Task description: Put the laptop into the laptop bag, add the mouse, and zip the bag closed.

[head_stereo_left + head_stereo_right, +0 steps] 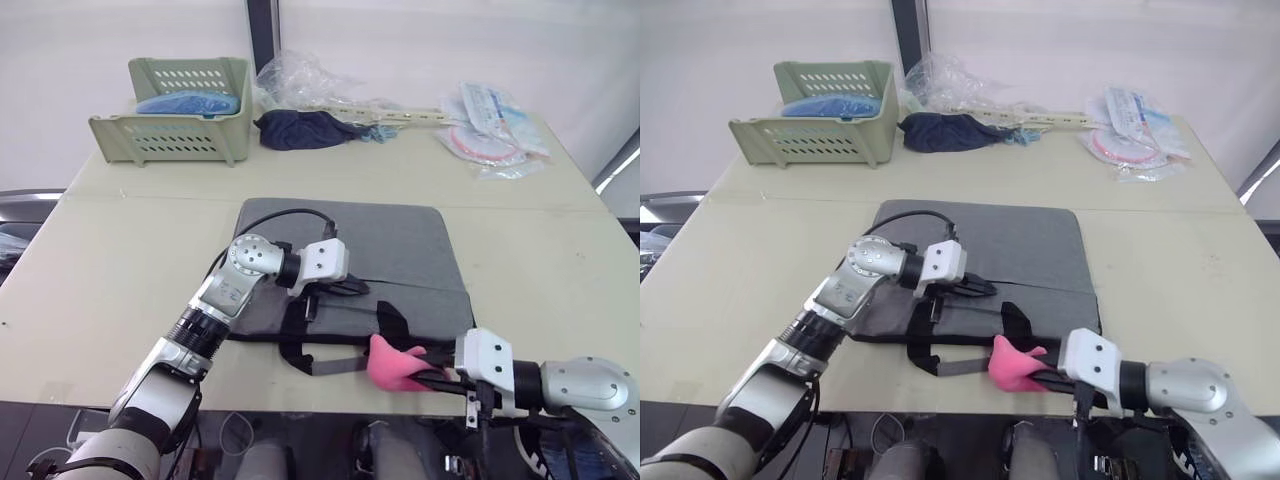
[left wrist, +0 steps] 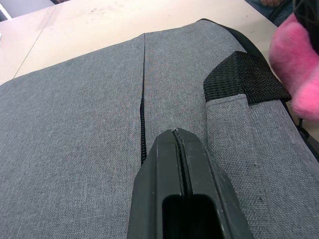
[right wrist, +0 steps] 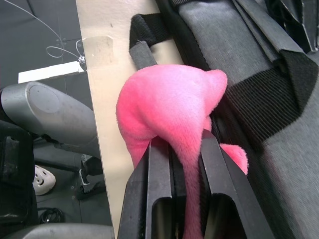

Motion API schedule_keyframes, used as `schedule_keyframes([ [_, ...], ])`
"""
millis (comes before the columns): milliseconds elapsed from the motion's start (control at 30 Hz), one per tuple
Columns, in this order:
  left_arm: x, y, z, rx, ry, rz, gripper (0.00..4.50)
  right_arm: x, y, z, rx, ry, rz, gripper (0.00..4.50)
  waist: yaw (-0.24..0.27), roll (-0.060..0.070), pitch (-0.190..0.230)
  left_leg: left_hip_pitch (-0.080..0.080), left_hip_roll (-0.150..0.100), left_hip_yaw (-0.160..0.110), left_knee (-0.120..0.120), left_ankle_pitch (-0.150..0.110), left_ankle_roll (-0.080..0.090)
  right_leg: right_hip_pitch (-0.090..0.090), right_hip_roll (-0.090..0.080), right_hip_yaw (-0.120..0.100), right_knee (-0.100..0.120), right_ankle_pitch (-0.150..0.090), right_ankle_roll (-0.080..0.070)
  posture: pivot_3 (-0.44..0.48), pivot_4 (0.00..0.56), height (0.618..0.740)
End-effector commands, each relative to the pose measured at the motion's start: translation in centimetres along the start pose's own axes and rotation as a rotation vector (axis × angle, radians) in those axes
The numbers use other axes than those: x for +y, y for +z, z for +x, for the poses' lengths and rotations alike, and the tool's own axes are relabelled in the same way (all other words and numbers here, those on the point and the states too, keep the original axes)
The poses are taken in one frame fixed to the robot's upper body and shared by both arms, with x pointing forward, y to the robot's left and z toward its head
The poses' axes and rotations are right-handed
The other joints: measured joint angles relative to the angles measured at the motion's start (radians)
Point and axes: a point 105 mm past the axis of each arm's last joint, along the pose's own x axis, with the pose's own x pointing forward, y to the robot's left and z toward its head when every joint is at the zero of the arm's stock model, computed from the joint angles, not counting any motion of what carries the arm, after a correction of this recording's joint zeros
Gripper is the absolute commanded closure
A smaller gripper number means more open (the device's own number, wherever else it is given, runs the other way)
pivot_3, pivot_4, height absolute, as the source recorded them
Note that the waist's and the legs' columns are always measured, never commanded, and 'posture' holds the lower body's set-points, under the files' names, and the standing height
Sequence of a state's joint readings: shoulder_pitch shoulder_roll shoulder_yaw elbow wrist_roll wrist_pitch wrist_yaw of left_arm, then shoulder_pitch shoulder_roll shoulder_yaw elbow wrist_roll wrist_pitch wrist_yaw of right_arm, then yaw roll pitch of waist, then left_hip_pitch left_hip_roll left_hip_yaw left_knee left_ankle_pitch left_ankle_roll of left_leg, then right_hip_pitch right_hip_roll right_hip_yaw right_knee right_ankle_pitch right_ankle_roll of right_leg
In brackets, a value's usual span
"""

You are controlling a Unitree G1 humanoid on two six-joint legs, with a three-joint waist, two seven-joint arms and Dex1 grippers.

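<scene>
Your head cameras give you the whole table (image 1: 120, 250): the grey laptop bag (image 1: 400, 250) lies flat near the front edge, its black strap handles (image 1: 330, 345) trailing toward you. Behind it, well apart, sit a green basket (image 1: 175, 120) with something blue inside, a dark navy cloth bundle (image 1: 300, 130), crumpled clear plastic (image 1: 300, 80) and some packets in clear wrapping (image 1: 495, 125) at the far right; any print on those packets is too small to read. Your left gripper (image 2: 175, 137) rests on top of the bag, and the left wrist view shows what the head views cannot: its two black fingers are pressed together with nothing between them, the tip lying just beside the pocket's black zipper line (image 2: 142, 119). Your right gripper (image 3: 187, 144) is at the bag's front edge, and the right wrist view shows its fingers clamped on a fluffy pink plush charm (image 3: 167, 104), the fur squeezed between them, touching the bag's black trim. No brand or label can be read on the bag.
</scene>
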State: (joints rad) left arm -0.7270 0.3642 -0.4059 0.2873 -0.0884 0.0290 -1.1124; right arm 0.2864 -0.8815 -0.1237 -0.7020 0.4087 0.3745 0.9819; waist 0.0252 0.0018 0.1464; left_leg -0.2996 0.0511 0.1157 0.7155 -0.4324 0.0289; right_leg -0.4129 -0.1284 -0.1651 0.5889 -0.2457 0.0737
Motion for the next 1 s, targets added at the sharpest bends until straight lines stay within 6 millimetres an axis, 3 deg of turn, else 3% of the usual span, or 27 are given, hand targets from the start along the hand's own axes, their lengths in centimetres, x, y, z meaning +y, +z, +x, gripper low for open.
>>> schedule_keyframes([
  [33,-3.0,-7.4,-0.9,0.266,-0.058,-0.179,4.50,0.0,0.6,-1.0,-0.026,-0.009,0.013,4.48,-0.001,0.000,0.000,0.000,0.000,0.000,0.000,0.000,0.000,0.000,0.000,0.000,0.000,0.000,0.000,0.000,0.150,0.740],
  [367,-3.2,-7.4,-0.7,0.257,-0.058,-0.176,4.50,-0.9,0.7,-4.7,-0.108,-0.180,0.229,4.48,0.000,0.002,-0.001,0.000,0.000,0.000,-0.001,-0.003,0.005,0.000,-0.001,0.000,0.000,0.000,0.000,0.000,0.150,0.740],
  [733,-3.0,-7.3,-0.6,0.246,-0.050,-0.166,4.50,-0.7,-1.6,-7.9,-0.085,-0.348,0.407,4.48,0.002,0.009,-0.001,0.000,0.000,0.000,-0.002,-0.006,0.007,-0.001,-0.003,0.000,-0.003,0.000,0.001,0.000,0.150,0.740],
  [1000,-2.8,-7.3,-0.5,0.249,-0.054,-0.157,4.50,-2.5,-2.9,-11.6,-0.166,-0.526,0.577,4.48,0.002,0.012,0.001,0.000,-0.001,0.000,-0.002,-0.007,0.008,-0.003,-0.004,0.001,-0.004,0.001,0.001,0.000,0.150,0.740],
])
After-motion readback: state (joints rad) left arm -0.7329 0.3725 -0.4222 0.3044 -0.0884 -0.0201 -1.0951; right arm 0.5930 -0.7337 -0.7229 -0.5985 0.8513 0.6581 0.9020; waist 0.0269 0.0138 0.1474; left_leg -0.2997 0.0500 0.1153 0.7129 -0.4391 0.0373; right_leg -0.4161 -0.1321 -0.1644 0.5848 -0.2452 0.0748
